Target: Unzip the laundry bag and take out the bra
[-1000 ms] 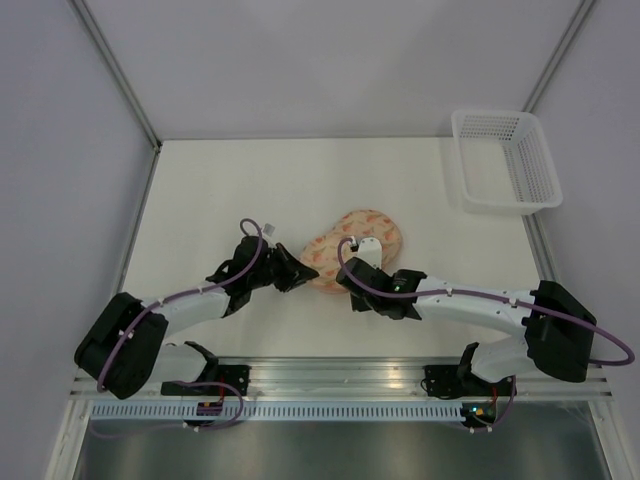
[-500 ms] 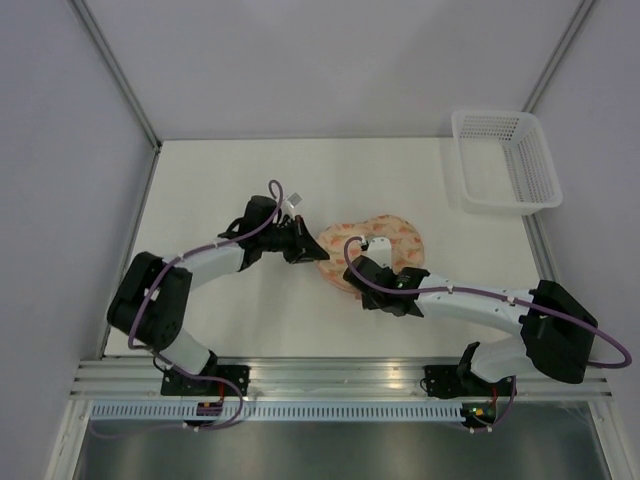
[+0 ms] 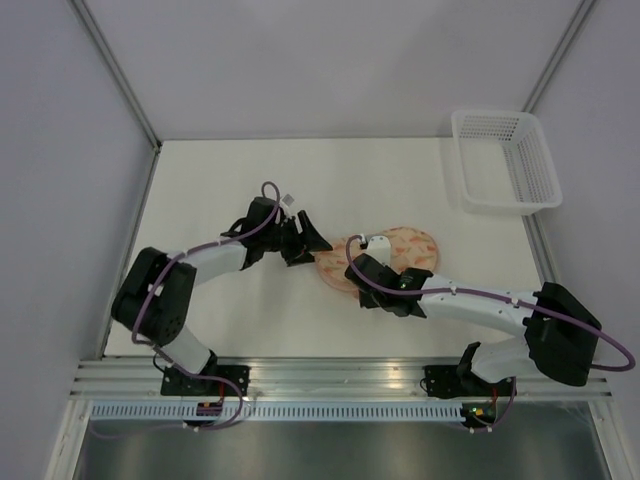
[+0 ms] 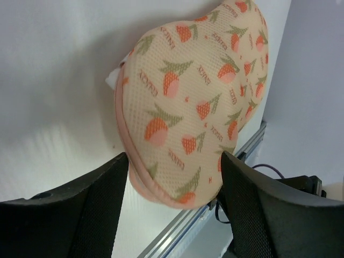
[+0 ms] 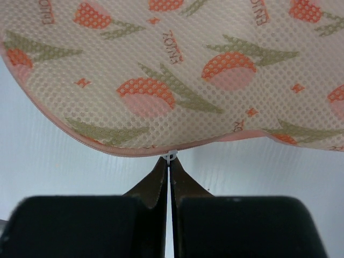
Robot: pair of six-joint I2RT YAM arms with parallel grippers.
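White desk [image 3: 220,180], grey walls. The laundry bag [image 3: 400,250] has slid right in the last second and now sits mid-desk. The right end effector [image 5: 168,166] is pinching the zipper pull [image 5: 170,157], and the left end effector [image 3: 308,238] is spread around the bag's end. The zipper looks mostly shut and the bra isn't visible.

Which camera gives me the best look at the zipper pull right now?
Right wrist: the zipper pull sits centred at the pink rim of the laundry bag, pinched in the shut right end effector. Left wrist shows only the rim, no pull; top external hides it under the right arm.
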